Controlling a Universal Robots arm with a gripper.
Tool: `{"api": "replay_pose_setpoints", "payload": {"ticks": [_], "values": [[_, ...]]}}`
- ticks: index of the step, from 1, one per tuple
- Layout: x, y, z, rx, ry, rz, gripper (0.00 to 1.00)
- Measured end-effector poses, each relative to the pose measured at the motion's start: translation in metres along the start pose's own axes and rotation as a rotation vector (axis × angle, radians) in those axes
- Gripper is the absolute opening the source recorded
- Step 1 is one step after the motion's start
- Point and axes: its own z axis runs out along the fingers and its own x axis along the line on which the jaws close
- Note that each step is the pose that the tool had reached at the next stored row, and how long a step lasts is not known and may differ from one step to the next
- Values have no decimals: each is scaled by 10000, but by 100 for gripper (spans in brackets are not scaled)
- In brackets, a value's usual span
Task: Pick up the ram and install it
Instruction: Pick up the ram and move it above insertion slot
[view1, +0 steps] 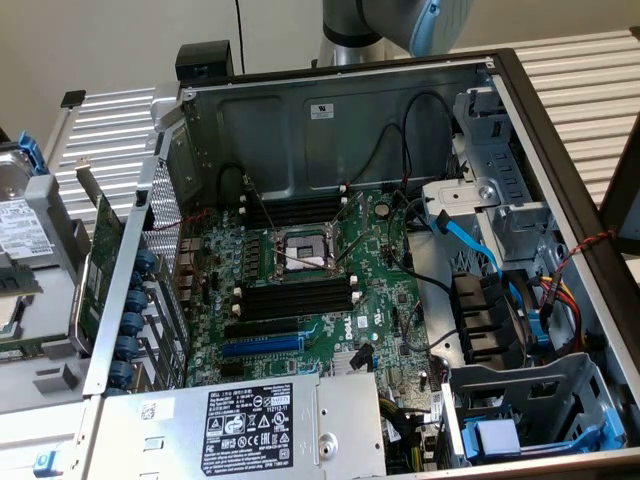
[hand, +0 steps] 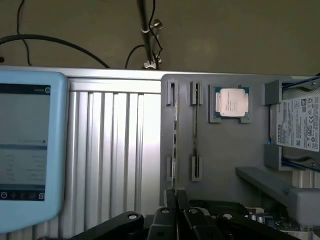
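The ram (hand: 175, 131) is a thin green stick seen edge-on, held in my gripper above the grey end clips of a grey parts tray (hand: 225, 160). In the wrist view my gripper (hand: 177, 196) points toward the tray, some way off from it, with its black fingertips (hand: 171, 200) closed on the ram. The ram reaches out past the fingertips. In the exterior view the black memory slots (view1: 295, 297) with white end clips lie beside the CPU socket (view1: 303, 253) on the motherboard inside the open computer case (view1: 330, 120).
On the tray sit a loose CPU (hand: 231, 102) and a hard drive (hand: 301, 123). A blue-framed screen (hand: 27, 147) stands over the slatted table. In the exterior view a green expansion card (view1: 100, 262) stands at the case's left, with cables, drive bays and a power supply (view1: 250, 420) around the board.
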Motion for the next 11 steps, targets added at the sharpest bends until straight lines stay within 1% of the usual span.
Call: {"api": "replay_pose_setpoints", "payload": {"ticks": [11], "values": [[53,-411,-510,-11,-9,1,13]]}}
